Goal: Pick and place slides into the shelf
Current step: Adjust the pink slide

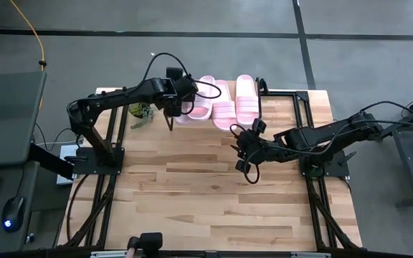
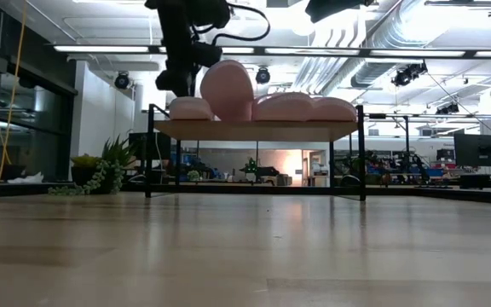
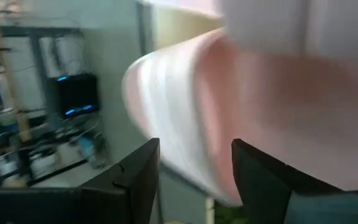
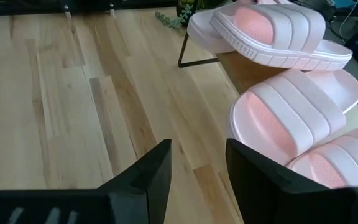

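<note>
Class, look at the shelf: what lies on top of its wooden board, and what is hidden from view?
On the shelf lie pale pink slides, one leaning tilted over another at the left end. They cover most of the board; all four are there.

Lab/workshop — exposed ceiling ducts [image 2: 373, 51], monitors [image 2: 480, 149] (background benches).

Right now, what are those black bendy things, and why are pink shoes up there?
They are two robot arms at a wooden table. One picture looks down from above, one looks across the tabletop, and two come from cameras on the arms' wrists. Four pink slides sit on a little shelf; one leans on its neighbour. The left end effector is by that leaning slide, open, gripping nothing. The right end effector waits over the table, open and empty.
</note>
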